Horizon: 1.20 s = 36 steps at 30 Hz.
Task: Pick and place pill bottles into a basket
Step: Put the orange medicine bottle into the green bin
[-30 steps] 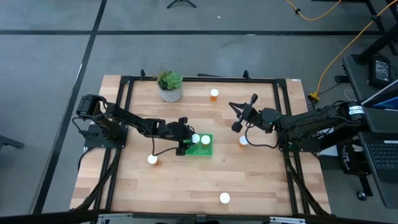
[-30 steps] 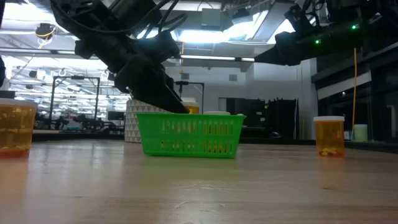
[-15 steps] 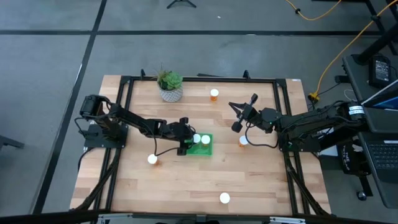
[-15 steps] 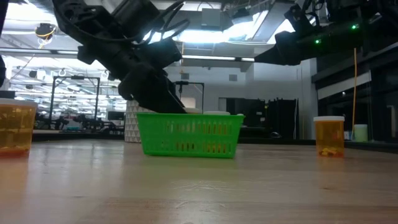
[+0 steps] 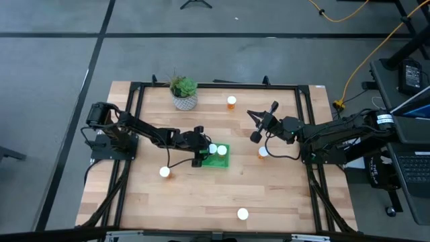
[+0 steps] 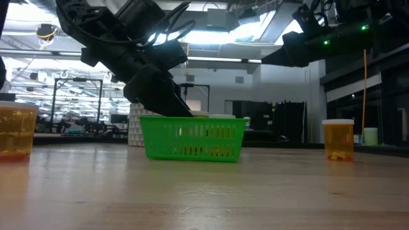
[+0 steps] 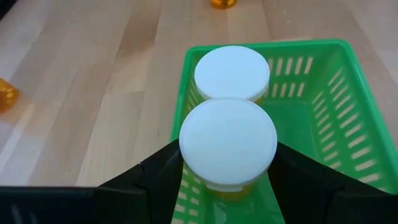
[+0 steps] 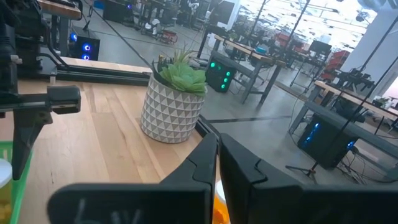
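My left gripper (image 5: 207, 150) is shut on a pill bottle (image 7: 228, 142), an orange cylinder with a white cap, at the left edge of the green basket (image 5: 220, 160). A second bottle (image 7: 232, 71) stands in the basket just beyond it. Other bottles stand upright on the table at the far side (image 5: 232, 101), right of the basket (image 5: 263, 152), left of it (image 5: 164, 172) and near the front edge (image 5: 242, 214). My right gripper (image 5: 254, 126) is shut and empty, raised to the right of the basket; it also shows in its wrist view (image 8: 217, 155). My left gripper pinches the bottle between its two fingers, on opposite sides just under the white cap (image 7: 194, 175). The fingers slant down from the table's left side. The bottle is upright with its lower part inside the basket (image 7: 323, 124); I cannot tell whether it stands on the basket's floor.
A potted plant in a white-patterned pot (image 5: 183, 94) stands at the far left of the table. A black frame (image 5: 215, 85) runs along the table's edges. In the low view, bottles stand at the left (image 6: 14, 131) and right (image 6: 339, 139) of the basket (image 6: 192, 137).
My left gripper has lowered its bottle a little into the basket: in the low view, less of the orange body shows above the basket's rim now. The right arm has kept still.
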Tool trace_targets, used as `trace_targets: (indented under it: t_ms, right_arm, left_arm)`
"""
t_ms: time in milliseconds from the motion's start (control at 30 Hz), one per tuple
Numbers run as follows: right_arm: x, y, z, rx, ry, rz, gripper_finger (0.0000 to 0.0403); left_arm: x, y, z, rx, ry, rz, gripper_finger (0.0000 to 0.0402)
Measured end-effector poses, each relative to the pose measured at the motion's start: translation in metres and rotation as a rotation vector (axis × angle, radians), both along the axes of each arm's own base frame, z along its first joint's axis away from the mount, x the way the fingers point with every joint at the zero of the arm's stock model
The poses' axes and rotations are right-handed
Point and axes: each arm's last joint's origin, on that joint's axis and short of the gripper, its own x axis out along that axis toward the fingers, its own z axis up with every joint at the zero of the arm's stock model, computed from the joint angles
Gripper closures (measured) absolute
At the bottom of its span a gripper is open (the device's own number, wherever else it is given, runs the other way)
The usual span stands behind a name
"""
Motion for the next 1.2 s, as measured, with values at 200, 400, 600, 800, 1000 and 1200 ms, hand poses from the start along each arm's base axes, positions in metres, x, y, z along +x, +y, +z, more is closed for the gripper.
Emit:
trace_targets:
  t_ms: [200,400,600,800,1000,1200]
  right_arm:
    - [0.0,0.0,0.0,-0.001,0.001,0.0,0.038]
    - [0.0,0.0,0.0,-0.001,0.001,0.0,0.038]
    - [0.0,0.0,0.0,-0.001,0.001,0.0,0.038]
    - [0.0,0.0,0.0,-0.001,0.0,0.0,0.038]
    - [0.0,0.0,0.0,-0.001,0.001,0.0,0.038]
    - [0.0,0.0,0.0,-0.002,0.001,0.0,0.038]
  left_arm:
    - [0.0,0.0,0.0,-0.005,0.0,0.004,0.0187]
    - [-0.0003,0.0,-0.0003,-0.017,0.003,0.013,0.0187]
    - [-0.0004,0.0,-0.0004,-0.02,0.004,0.015,0.0187]
    - [0.0007,0.0,-0.0013,-0.02,-0.003,0.015,0.0187]
    - [0.0031,0.0,-0.0063,-0.02,-0.005,0.015,0.0187]
    - [0.0034,0.0,-0.0061,-0.018,-0.009,0.018,0.0187]
